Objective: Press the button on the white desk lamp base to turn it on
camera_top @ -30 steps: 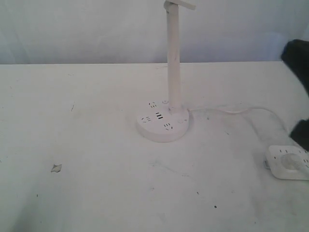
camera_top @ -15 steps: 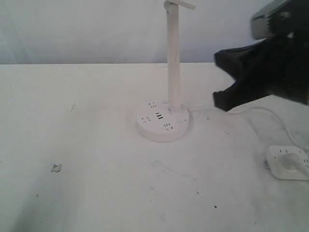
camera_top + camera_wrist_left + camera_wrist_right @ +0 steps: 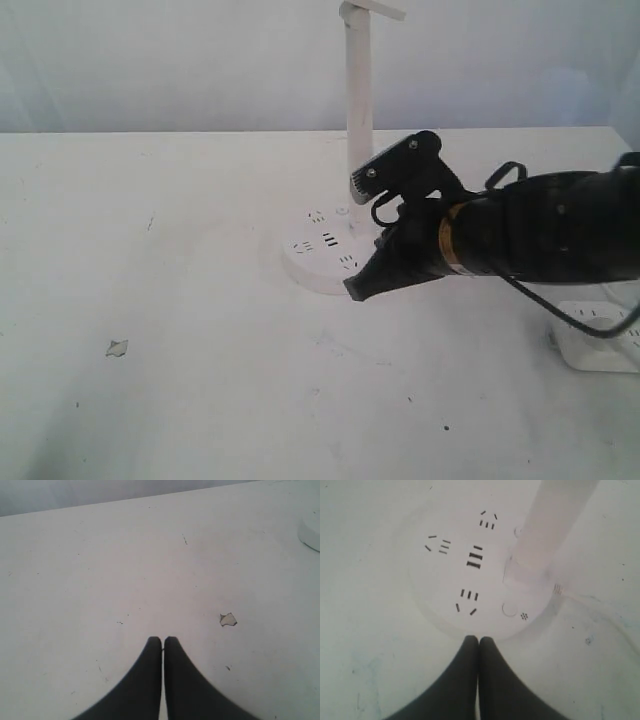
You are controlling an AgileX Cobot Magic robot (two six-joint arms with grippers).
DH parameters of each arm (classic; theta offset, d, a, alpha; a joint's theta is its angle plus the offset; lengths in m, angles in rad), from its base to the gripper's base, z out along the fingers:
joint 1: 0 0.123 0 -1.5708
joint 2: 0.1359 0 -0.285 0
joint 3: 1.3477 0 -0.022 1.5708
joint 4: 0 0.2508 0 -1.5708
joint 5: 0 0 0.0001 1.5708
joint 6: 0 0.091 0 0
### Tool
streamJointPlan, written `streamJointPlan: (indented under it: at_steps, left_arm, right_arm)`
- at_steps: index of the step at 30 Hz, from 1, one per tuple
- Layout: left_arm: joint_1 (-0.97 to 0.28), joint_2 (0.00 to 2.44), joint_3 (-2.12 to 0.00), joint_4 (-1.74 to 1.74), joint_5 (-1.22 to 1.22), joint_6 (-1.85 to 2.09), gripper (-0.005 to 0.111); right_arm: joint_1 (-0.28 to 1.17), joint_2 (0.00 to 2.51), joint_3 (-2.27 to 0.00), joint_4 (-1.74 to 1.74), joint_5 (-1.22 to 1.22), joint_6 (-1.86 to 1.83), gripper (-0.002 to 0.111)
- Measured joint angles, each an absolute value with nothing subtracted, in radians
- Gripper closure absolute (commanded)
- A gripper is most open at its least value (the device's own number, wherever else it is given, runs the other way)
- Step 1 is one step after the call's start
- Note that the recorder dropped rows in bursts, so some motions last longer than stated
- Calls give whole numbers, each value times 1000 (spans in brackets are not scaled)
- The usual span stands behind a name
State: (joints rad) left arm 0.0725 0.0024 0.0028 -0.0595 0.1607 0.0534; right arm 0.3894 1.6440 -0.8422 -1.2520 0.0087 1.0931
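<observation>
The round white desk lamp base (image 3: 312, 252) sits mid-table with socket holes and dark USB slots, its thin white pole (image 3: 358, 110) rising from it. From the right wrist view the base (image 3: 445, 580) fills the frame, and a small round button (image 3: 509, 609) lies beside the pole's foot. My right gripper (image 3: 356, 291) is shut and empty, its tips (image 3: 479, 640) just at the near rim of the base, short of the button. My left gripper (image 3: 162, 641) is shut and empty over bare table, far from the lamp; it does not show in the exterior view.
A white squarish power strip (image 3: 600, 335) with a cord lies at the right table edge, partly behind my right arm. A small torn scrap (image 3: 117, 347) lies on the table at the left, also seen as a scrap (image 3: 228, 619) near the left gripper.
My right arm has swept in from the right edge and come down to the lamp base's front rim. The lamp and power strip have not moved.
</observation>
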Motion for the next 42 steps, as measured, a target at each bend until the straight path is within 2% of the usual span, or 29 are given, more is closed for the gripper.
streamJointPlan:
  at_steps: [11,23,42]
  left_arm:
    - [72,2,3,-59,161,53,106]
    - [72,2,3,-59,161,53,106]
    - [72,2,3,-59,161,53,106]
  right_arm:
    - [390,1843,-1068,-1182,182,1122,108]
    - [365,1949,-1079,-1076,92,1124,108]
    - [365,1992,-1134,-1027,128,1126,108]
